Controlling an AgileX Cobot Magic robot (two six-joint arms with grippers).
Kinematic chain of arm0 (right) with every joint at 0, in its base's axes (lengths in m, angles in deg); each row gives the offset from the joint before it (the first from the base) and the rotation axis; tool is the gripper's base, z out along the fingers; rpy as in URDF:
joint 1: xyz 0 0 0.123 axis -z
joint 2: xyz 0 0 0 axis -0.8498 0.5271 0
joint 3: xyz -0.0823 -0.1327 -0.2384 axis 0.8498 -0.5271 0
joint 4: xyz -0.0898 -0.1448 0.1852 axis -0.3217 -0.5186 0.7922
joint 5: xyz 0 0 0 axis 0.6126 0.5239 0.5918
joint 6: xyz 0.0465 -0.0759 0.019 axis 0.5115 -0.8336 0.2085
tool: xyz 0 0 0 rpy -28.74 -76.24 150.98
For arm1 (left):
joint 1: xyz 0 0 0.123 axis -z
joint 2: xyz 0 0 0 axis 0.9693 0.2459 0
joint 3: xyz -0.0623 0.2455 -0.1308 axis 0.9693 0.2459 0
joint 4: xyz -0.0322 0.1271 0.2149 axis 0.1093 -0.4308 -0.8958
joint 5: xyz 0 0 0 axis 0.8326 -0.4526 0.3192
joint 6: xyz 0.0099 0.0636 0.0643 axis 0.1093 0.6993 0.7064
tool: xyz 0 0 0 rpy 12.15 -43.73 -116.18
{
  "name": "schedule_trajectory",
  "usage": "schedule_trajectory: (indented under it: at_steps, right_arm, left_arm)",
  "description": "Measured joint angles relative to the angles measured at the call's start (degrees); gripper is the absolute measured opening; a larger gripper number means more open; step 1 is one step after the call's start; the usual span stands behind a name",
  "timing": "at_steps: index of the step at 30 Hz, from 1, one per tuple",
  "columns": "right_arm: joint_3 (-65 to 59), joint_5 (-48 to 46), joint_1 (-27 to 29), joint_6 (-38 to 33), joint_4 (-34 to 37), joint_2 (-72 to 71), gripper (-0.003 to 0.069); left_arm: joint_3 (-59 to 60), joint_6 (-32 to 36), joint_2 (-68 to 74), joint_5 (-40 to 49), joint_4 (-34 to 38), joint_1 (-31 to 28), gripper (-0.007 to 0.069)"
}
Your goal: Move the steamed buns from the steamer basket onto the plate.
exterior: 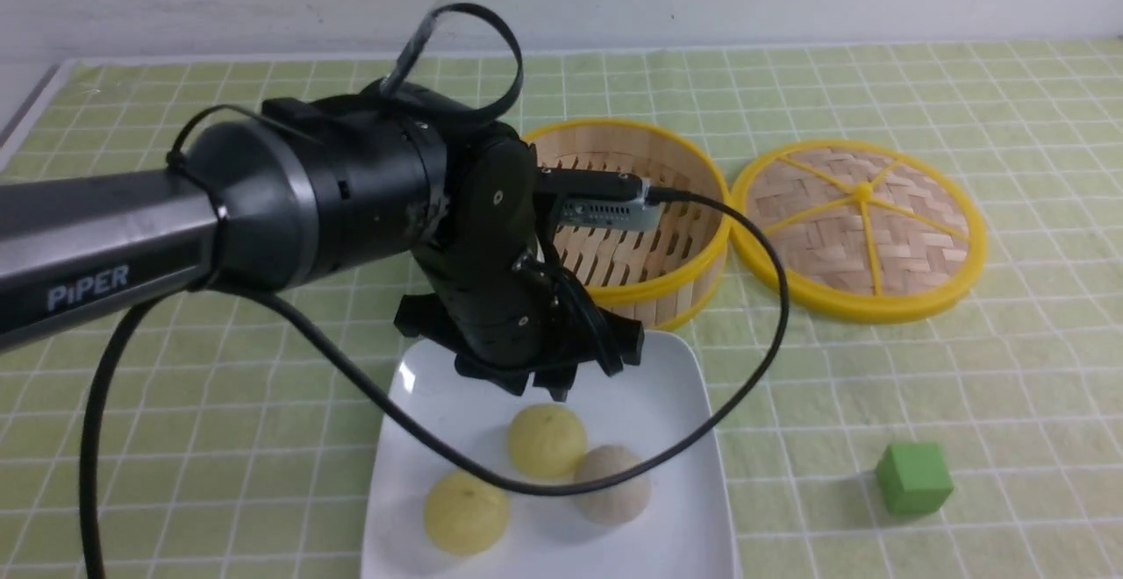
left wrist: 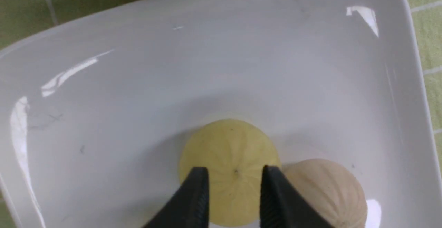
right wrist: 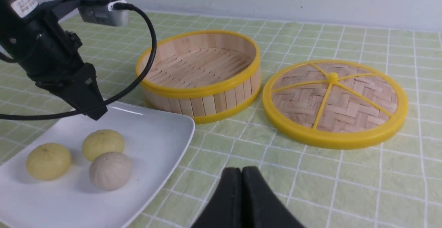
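Fingertips parted, the left gripper [exterior: 534, 382] hovers above the far part of the plate [exterior: 658, 421], pointing down, with no bun in its grip. Taking twelve o'clock as straight away from the front camera, the first yellow bun [exterior: 546, 440] lies near the gripper at six o'clock, on the plate. The greyish-beige bun [exterior: 612, 484] sits at five o'clock, just beside that yellow one; whether they touch, I cannot tell. The second yellow bun [exterior: 466, 512] is on the plate at seven o'clock, apart from the other two. All three are faintly creased, rounded domes with a matte skin. Glossy white and square with rounded corners, the plate catches bright reflections along its edge. At one o'clock from the gripper stands the steamer basket [exterior: 671, 294], round and shallow-walled, its pale bamboo bound by yellow rims around a slatted floor. The lid [exterior: 863, 232], at two o'clock, is a disc of woven strips with yellow spokes meeting at a knob. A small green cube [exterior: 914, 478] rests between three and four o'clock, on the pale green checked cloth [exterior: 825, 403]. Seen from its wrist, the right gripper [right wrist: 240, 169] has its fingers together.
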Motion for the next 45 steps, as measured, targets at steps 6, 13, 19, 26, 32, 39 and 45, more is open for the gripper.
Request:
schedule_trajectory:
  at_steps: [6, 13, 19, 26, 32, 39, 45]
  right_arm:
    - [-0.07, 0.07, 0.00, 0.00, 0.00, 0.00, -0.0014]
    - [-0.07, 0.07, 0.00, 0.00, 0.00, 0.00, -0.0010]
    - [-1.25, 1.22, 0.31, -0.18, 0.00, -0.36, -0.0007]
    - [-11.33, 6.22, 8.03, -0.18, 0.00, -3.46, -0.0001]
    - [-20.05, 6.92, 16.76, -0.18, 0.10, -4.13, 0.0001]
    - [-20.72, 9.95, 23.21, -0.18, 1.42, -4.18, 0.0005]
    - [-20.74, 10.09, 25.84, -0.18, 1.78, -4.18, 0.0009]
  left_arm:
    - [0.00, 0.00, 0.00, -0.57, -2.68, 0.00, 0.0003]
    - [0.00, -0.06, 0.00, -0.62, -4.30, 0.00, 0.0002]
    - [0.00, -0.15, 0.00, -0.62, -4.68, 0.00, 0.0002]
    - [0.00, -0.18, -2.25, -0.38, -5.99, 0.00, 0.0002]
    - [0.00, -0.18, -7.26, 2.97, -6.12, 0.00, 0.0004]
    - [0.00, -0.12, -17.42, 9.15, -6.23, 0.00, 0.0016]
    - [0.00, -0.12, -28.81, 15.46, -8.76, 0.00, 0.0019]
